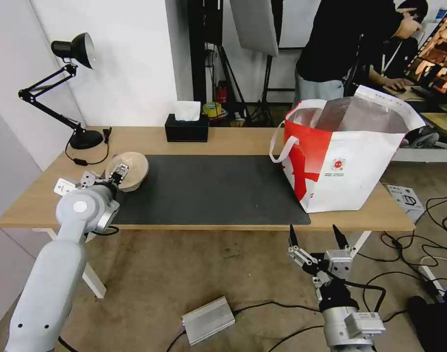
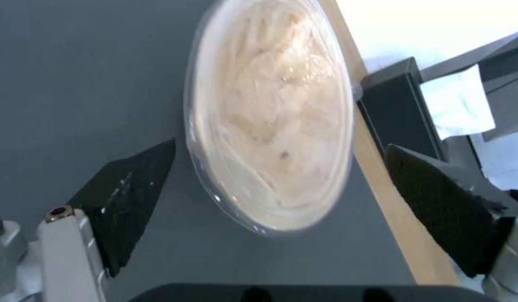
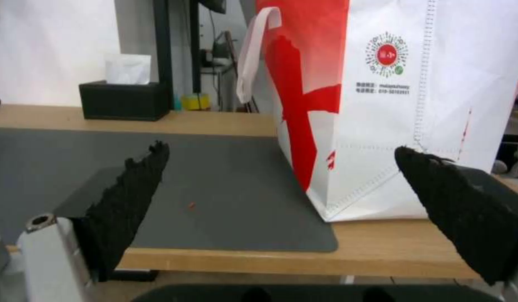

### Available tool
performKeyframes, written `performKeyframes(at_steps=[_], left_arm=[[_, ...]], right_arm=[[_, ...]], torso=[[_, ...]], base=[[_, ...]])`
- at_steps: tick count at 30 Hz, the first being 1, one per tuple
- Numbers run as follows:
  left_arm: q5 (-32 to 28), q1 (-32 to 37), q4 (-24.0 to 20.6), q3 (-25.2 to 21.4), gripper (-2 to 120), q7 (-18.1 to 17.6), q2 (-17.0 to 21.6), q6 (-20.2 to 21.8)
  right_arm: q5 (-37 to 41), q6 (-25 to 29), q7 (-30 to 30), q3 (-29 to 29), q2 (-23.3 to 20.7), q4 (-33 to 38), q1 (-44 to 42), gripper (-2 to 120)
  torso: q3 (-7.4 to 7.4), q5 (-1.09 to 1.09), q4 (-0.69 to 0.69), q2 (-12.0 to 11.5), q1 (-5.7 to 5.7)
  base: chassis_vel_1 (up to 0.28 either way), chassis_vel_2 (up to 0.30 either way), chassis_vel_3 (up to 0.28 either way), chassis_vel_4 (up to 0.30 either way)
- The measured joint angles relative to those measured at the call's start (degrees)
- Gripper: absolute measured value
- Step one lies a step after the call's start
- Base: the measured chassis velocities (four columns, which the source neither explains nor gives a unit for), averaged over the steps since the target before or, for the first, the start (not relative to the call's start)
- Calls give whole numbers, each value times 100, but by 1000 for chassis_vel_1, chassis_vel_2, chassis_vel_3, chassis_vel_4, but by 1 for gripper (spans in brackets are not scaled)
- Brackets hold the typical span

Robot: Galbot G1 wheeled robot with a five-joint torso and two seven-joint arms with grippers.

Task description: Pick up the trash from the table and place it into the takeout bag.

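Head view: table [image 1: 233, 142] carries a grey mat [image 1: 208, 190]. Tan bowl [image 1: 130, 170] lies at 9 o'clock on the mat edge, between the spread fingers of the left gripper [image 2: 270, 197]. Takeout bag [image 1: 350, 166] stands at 3 o'clock. Right gripper [image 1: 317, 235] hangs open below the front edge.

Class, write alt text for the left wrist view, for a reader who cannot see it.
The left claw hangs open over a tan plastic bowl, one black finger on each side and neither touching it. The bowl sits at the edge of the dark grey mat on the wooden table, with a black tissue box beyond.
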Motion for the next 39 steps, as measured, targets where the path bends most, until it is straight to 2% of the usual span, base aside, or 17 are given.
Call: performKeyframes(at_steps=[17,28,31,33,35,37,39], left_arm=[[16,-196,332,70,100,49,-3,-1],[80,-409,554,226,100,46,-150,-1],[86,-470,616,261,91,62,-221,-2],[86,-479,631,267,91,69,-233,-3],[94,-496,676,282,77,95,-272,-6],[97,-498,683,284,74,103,-285,-7],[132,-495,687,294,64,115,-322,-9]], right_arm=[[0,0,0,0,0,0,0,100],[0,0,0,0,0,0,0,100],[0,0,0,0,0,0,0,100],[0,0,0,0,0,0,0,100],[0,0,0,0,0,0,0,100],[0,0,0,0,0,0,0,100],[0,0,0,0,0,0,0,100]], torso=[[0,-1,0,0,0],[1,-1,0,0,0],[1,-1,0,0,0],[1,-1,0,0,0],[1,-1,0,0,0],[1,-1,0,-1,0],[1,-1,-1,-1,0]], base=[[0,0,0,0],[0,0,0,0],[0,0,0,0],[0,0,0,0],[0,0,0,0],[0,0,0,0],[0,0,0,0]])
